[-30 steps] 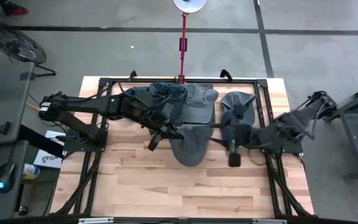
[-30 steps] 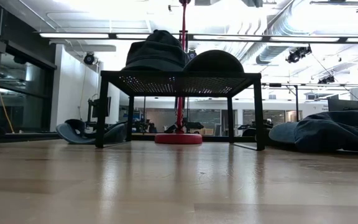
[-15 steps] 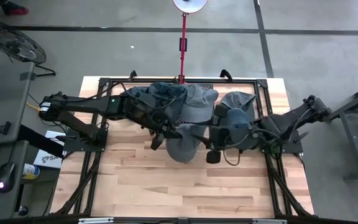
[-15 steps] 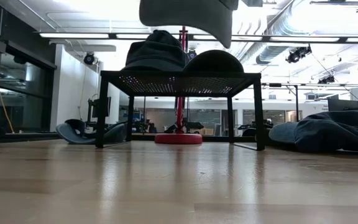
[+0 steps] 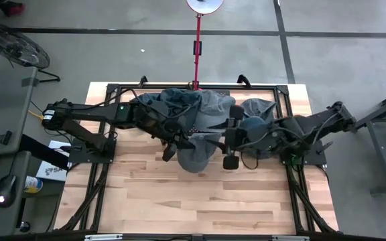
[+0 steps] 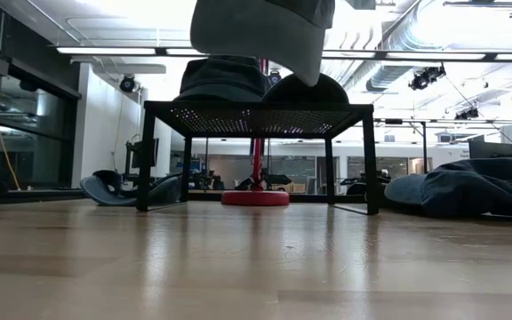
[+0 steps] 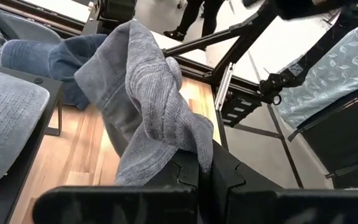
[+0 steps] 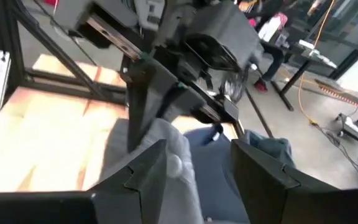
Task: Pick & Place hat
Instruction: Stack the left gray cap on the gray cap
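Above the table (image 5: 179,201) centre, the left end effector (image 7: 191,168) is clenched on the grey hat (image 5: 196,154), held clear of the surface. Right end effector (image 8: 194,155), fingers spread, hangs just beside it. Risk: collision between arms, or fabric slipping from the grip. Farther back, the rack (image 6: 256,111) carries more hats.

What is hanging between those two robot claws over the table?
A grey hat: in the high view it hangs between the left gripper, shut on its fabric, and the open right gripper.

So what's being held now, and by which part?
The left gripper holds the grey hat by bunched fabric at its edge; the right gripper is open beside it.
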`<state>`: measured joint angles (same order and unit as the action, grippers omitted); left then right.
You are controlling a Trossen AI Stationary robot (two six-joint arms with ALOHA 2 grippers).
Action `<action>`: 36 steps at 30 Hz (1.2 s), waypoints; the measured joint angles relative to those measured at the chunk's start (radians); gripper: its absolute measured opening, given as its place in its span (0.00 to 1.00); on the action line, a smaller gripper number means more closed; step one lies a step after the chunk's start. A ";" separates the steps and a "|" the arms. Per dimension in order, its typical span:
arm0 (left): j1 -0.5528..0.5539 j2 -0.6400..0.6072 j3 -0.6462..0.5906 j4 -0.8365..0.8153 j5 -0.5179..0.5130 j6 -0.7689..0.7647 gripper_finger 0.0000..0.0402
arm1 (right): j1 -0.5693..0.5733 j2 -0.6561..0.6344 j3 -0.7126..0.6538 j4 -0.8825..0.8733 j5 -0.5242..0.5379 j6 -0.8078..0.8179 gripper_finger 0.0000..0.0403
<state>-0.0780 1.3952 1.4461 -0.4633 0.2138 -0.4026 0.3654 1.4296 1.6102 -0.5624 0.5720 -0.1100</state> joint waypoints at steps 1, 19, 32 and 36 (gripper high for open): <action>0.000 0.000 0.000 0.000 0.000 0.000 0.00 | -0.004 0.008 0.022 -0.033 -0.006 0.007 0.42; 0.047 0.000 0.000 0.063 0.029 -0.026 0.00 | -0.098 0.310 0.584 -0.680 -0.150 0.058 0.42; 0.045 0.000 0.000 0.075 0.034 -0.026 0.00 | -0.127 0.341 0.617 -0.692 -0.224 0.023 0.42; 0.045 0.000 0.000 0.072 0.035 -0.025 0.00 | -0.134 0.350 0.617 -0.691 -0.238 0.019 0.42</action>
<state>-0.0326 1.3956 1.4464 -0.3908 0.2489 -0.4281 0.2312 1.7800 2.2276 -1.2533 0.3340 -0.0908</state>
